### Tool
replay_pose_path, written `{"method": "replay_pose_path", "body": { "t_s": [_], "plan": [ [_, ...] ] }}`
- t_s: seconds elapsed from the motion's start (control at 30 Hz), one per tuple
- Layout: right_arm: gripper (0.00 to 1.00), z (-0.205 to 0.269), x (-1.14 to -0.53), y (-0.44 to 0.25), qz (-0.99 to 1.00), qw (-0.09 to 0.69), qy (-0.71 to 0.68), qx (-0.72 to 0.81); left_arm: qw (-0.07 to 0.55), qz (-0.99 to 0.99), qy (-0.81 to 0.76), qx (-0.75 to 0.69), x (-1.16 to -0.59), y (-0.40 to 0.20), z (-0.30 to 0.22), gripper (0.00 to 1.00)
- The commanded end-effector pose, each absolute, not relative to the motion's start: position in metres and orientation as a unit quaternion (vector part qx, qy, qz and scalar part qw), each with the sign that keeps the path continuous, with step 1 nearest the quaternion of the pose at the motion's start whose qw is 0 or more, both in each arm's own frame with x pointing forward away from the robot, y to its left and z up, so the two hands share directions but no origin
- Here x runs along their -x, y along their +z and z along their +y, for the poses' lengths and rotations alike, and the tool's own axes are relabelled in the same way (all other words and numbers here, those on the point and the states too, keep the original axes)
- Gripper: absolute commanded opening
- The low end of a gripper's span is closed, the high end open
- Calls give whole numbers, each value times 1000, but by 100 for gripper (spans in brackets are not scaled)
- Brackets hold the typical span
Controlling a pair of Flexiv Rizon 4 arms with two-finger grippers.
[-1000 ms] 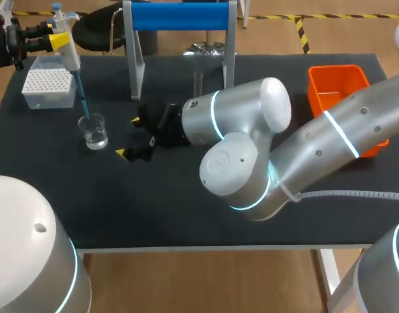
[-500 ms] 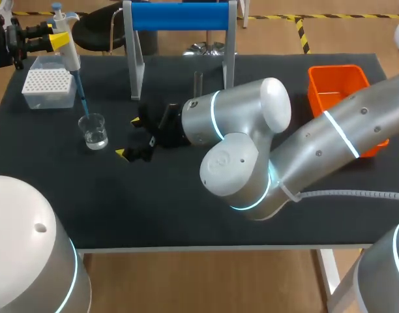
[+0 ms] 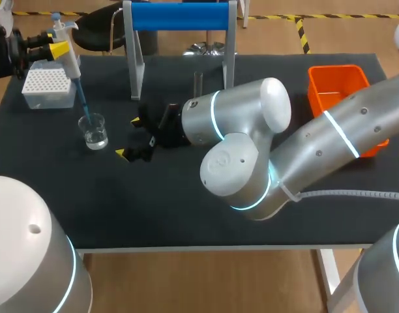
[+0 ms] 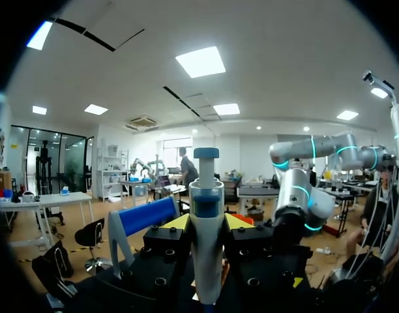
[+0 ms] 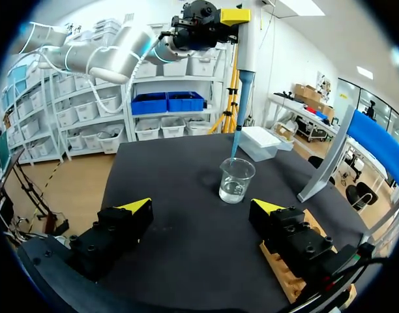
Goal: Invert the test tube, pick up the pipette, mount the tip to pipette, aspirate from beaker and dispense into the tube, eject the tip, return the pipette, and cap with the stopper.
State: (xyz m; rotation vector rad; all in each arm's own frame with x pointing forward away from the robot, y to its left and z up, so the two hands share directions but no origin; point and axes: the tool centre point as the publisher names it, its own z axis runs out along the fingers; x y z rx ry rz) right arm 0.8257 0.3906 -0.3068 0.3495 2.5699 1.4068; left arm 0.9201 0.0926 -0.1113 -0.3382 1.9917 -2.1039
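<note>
Head view, table read as a clock face, 12 at the far edge.

- Left gripper (image 3: 55, 46) at 10 o'clock, above the far-left corner. Both fingers clamped on the pipette (image 3: 68, 57) from two sides; the left wrist view showed the same, with the pipette (image 4: 206, 228) upright between the yellow tips.
- Grip sat on the upper body, just under the head.
- Judgement: the pipette is light, stiff plastic, and the upper body is the right place to hold it. The plunger stays free and the shaft hangs plumb.
- Tip box (image 3: 48, 87) at 10 o'clock, white, just under the left gripper.
- Blue tip (image 3: 82, 103) was mounted, and its end was at the mouth of the beaker (image 3: 94, 130) at 9 o'clock. Could not tell whether it touched the water.
- Judgement: the tip is thin, bendy and only friction-fitted. The beaker is light, breakable glass and could slide or topple under a sideways nudge.
- Right gripper (image 3: 129, 137) near centre, at 3 o'clock from the beaker, close but not touching. Fingers spread wide and holding nothing; the right wrist view confirmed this, with the beaker (image 5: 236, 180) ahead of the gripper.
- Blue-topped stand (image 3: 180, 16) at 12 o'clock.
- Orange bin (image 3: 336, 85) at 2 o'clock
</note>
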Motion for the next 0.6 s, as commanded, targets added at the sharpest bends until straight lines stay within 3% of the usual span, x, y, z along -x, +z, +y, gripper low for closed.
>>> {"method": "replay_pose_path", "body": {
  "t_s": [0.03,0.6],
  "plan": [
    [100,390,-826,-307,867,95,475,-118,103,676,-722,105,-927,-119,97,0],
    [100,390,-826,-307,867,95,475,-118,96,679,-721,98,-941,-146,98,0]
  ]
}}
